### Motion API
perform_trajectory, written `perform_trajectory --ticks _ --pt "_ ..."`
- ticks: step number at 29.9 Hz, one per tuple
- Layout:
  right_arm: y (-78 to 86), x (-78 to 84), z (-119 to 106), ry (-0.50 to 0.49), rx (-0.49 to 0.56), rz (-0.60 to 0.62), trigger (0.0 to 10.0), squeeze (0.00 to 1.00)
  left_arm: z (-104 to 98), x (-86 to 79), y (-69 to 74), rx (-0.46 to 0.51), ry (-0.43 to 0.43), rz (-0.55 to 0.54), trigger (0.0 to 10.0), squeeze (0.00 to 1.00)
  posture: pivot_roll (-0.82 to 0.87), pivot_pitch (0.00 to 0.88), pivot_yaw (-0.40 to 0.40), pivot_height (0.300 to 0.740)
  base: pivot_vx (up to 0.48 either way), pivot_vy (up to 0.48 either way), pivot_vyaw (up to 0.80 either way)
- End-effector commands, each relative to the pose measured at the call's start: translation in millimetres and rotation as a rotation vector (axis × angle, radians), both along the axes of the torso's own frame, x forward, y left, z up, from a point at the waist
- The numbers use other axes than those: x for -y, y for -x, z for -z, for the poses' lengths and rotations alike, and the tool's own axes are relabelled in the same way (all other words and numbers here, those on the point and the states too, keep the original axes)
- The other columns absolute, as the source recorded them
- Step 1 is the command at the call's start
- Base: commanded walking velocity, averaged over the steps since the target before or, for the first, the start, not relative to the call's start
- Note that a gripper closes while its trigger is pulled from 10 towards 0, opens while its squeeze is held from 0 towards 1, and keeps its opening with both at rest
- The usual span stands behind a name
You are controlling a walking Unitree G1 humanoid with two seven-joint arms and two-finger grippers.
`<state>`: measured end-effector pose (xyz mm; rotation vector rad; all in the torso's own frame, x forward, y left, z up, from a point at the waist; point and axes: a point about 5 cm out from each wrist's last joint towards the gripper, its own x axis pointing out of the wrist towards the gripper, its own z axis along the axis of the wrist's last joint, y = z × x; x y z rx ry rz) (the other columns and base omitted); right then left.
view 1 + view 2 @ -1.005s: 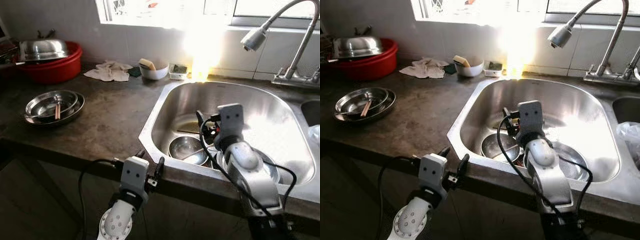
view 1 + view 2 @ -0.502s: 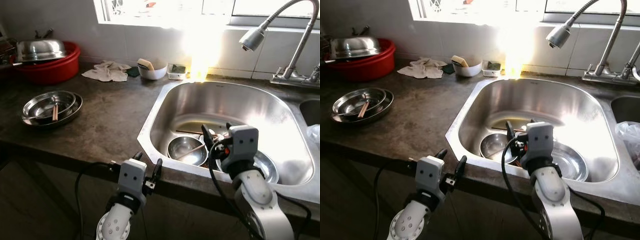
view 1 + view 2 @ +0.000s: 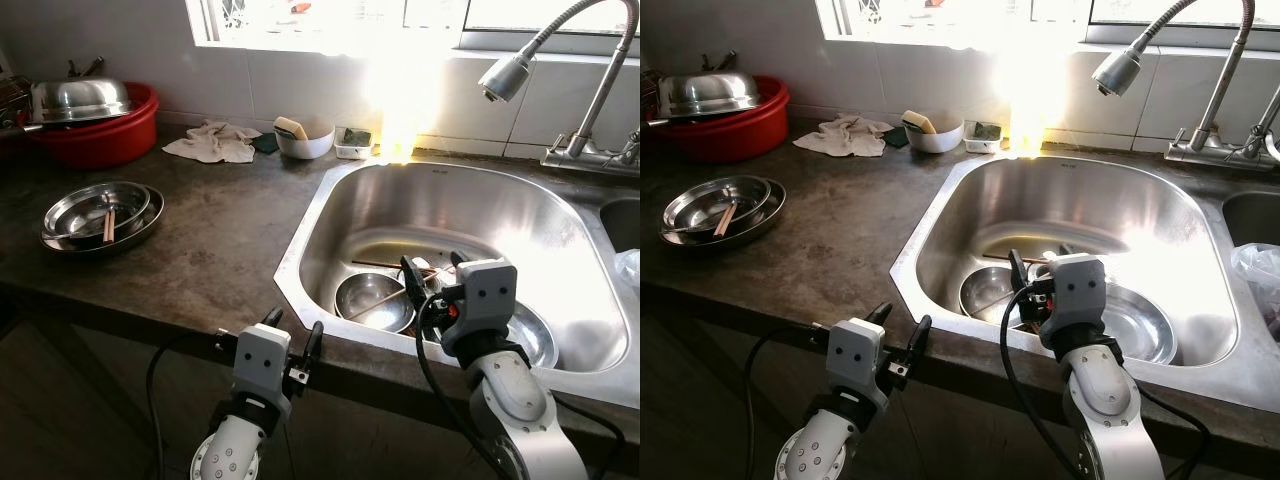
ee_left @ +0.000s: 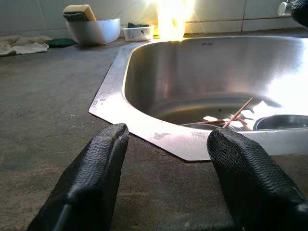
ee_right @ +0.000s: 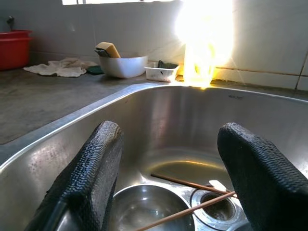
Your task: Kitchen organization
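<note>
Sunlight glares off the tiled wall behind a dark stone bench (image 3: pixel 210 240) with a stainless sink (image 3: pixel 320 215) set into it and a curved tap (image 3: pixel 560 50) arching over the sink's far right corner.

The right gripper (image 3: pixel 428 272) hangs just above the sink's near rim, its jaws spread wide with nothing between them. Straight ahead of those jaws and below them, a small steel bowl (image 3: pixel 372 300) sits on the sink floor, and one thin chopstick lies across it toward the drain (image 5: pixel 216 211), with another on the sink floor behind it. Just to the right of the jaws, a wider steel plate (image 3: pixel 535 335) rests in the sink, partly hidden by the arm.

The left gripper (image 3: pixel 294 340) sits lower, at the bench's front edge and to the left of the sink. Its jaws are also wide apart and hold nothing; in the left wrist view the sink's angled corner lies directly ahead of them.

Well away to the left of both sets of jaws, stacked steel dishes (image 3: pixel 100 212) lie on the bench with a pair of chopsticks (image 3: pixel 107 224) resting in them. Farther back on that side, a red basin (image 3: pixel 100 135) carries a domed steel lid (image 3: pixel 75 98). Along the wall beyond the jaws lie a crumpled white cloth (image 3: pixel 212 142), a white bowl (image 3: pixel 305 145) holding a sponge (image 3: pixel 292 127), and a small white tray (image 3: pixel 355 143).
</note>
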<state>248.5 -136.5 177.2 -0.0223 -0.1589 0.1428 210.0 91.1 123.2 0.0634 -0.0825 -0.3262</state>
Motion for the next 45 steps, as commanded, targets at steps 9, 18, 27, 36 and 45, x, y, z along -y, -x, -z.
perform_trajectory --ticks 9,18,27,36,45 --pt "0.0 -4.4 -4.7 -0.008 0.025 -0.004 10.0 0.00 1.6 1.0 1.9 -0.017 -0.015 0.003 10.0 0.00 0.01 0.054 0.002 0.740 -0.270 0.000 0.00" --pt "-1.5 -5.2 -4.4 -0.010 0.022 0.000 10.0 0.00 2.7 1.4 1.1 -0.021 -0.018 0.002 10.0 0.00 0.01 0.053 0.003 0.740 -0.285 0.000 0.00" --pt "-2.0 -6.7 -2.8 -0.011 0.014 -0.002 10.0 0.00 2.8 1.4 1.0 -0.021 -0.019 0.000 10.0 0.00 0.01 0.051 0.001 0.740 -0.285 0.000 0.00" --pt "-1.9 -7.2 -0.5 -0.001 0.004 -0.004 10.0 0.00 2.9 1.6 1.5 -0.021 -0.019 0.002 10.0 0.00 0.01 0.041 0.001 0.740 -0.285 0.000 0.00" --pt "-3.0 -4.4 0.8 0.014 0.001 0.000 10.0 0.00 4.5 2.0 0.3 -0.028 -0.026 -0.001 10.0 0.00 0.01 0.035 0.003 0.740 -0.124 0.000 0.00"
